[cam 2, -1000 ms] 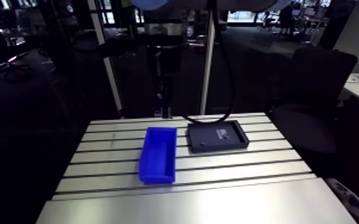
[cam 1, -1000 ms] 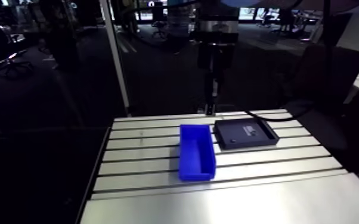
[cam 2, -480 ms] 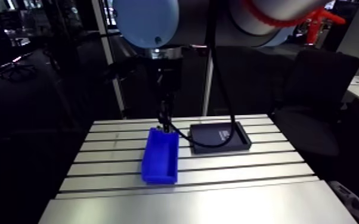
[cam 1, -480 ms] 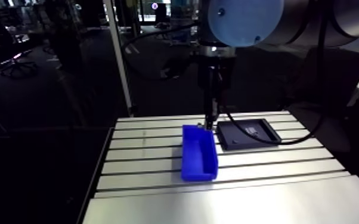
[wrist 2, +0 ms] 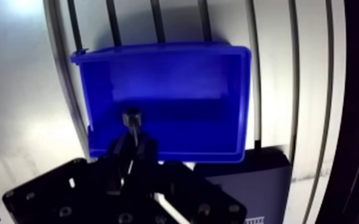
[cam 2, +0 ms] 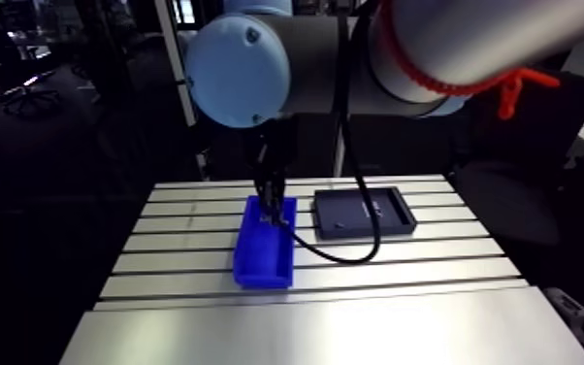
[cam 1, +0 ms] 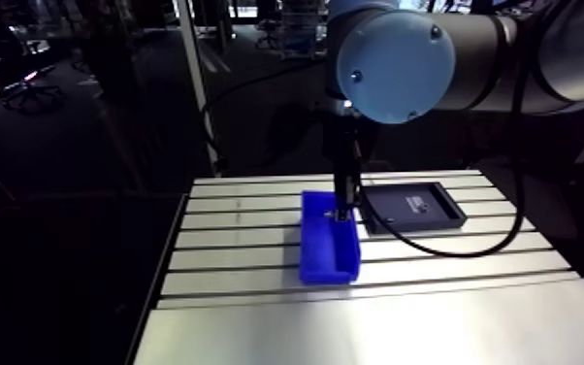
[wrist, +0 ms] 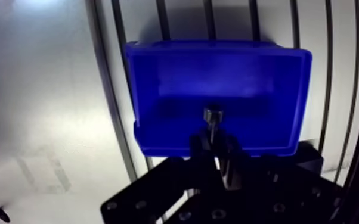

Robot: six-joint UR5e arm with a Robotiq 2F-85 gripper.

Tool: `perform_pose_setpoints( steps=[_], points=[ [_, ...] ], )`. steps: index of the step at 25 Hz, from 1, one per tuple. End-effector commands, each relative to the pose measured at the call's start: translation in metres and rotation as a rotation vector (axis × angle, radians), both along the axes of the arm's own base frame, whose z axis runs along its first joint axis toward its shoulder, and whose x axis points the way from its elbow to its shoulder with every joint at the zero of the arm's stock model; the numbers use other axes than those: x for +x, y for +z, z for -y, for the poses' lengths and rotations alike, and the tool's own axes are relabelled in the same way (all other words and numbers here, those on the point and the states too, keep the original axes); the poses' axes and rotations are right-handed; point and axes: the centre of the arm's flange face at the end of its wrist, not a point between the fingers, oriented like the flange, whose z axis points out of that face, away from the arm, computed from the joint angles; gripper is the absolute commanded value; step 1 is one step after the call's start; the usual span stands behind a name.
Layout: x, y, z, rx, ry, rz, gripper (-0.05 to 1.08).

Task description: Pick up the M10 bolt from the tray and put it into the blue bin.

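Slotted aluminium forms the table point(cam 1: 354, 330), a matte silver top cut by parallel dark grooves, with a smooth ungrooved band along the edge nearest the camera.

From the arm view, a blue bin point(cam 1: 317, 264) of glossy plastic sits about midway across the table. It is a long open-topped rectangle with thin upright walls, and its long sides run across the grooves. Just beside it, nearer the far edge, lies a shallow dark tray point(cam 1: 414, 206), square-cornered, with a low rim and a small pale label on its floor. The gripper point(cam 1: 342, 214) hangs straight down from the wrist, its tips over the bin's far end by the wall that faces the tray.

From the wrist view, the bin lies ahead of and under the gripper, its inside smooth and evenly blue. The black fingers point(wrist: 228, 161) are drawn narrow and pinch the M10 bolt point(wrist: 212, 114) by its shank. The bolt is dull grey metal, with its head pointing away from the gripper towards the bin's floor. It hangs within the bin's outline, close to the wall nearest the gripper; whether it touches the floor cannot be told. A dark corner of the tray shows beside the gripper, close against the bin's outer wall
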Motion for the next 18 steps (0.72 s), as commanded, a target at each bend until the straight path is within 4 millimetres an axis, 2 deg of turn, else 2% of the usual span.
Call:
perform_pose_setpoints(
  steps=[1, 9, 18],
  points=[
    [0.001, -0.024, 0.001, 0.004, 0.007, 0.007, 1.03],
    [0.002, -0.045, 0.001, 0.004, -0.001, 0.018, 1.02],
    [0.004, -0.057, 0.001, 0.002, -0.004, 0.028, 1.02]
  ],
)
